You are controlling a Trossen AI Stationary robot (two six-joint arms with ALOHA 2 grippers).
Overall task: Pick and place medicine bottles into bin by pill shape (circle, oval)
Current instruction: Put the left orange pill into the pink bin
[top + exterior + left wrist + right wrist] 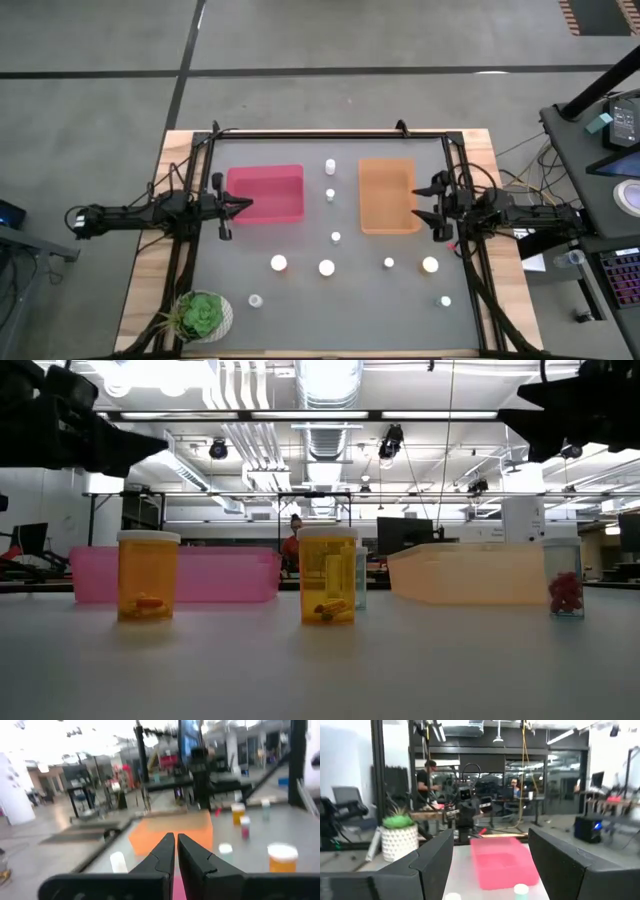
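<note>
The left gripper (243,206) hangs at the outer edge of the pink bin (268,193), its fingers (161,854) clenched together with nothing between them. Straight ahead of those tips, across the table, sits the orange bin (387,195), and the pink bin lies just under and ahead of them.

The right gripper (420,202) hangs at the outer edge of the orange bin, fingers (436,854) spread wide and released, gripping nothing. Ahead of its tips, past the orange bin, lies the pink one (503,861), with a potted plant (399,839) off to one side.

Both bins look empty from above. The bottles (326,267) stand loose on the dark table (300,320): two in the gap between the bins, midway between the two sets of fingertips, one just below that gap, and the rest (six or so) in a ragged row nearer the front edge, well clear of either gripper. In the low view two orange-bodied bottles (148,576) stand upright up front, and a pale one with red pills (565,591) stands off to the side.
</note>
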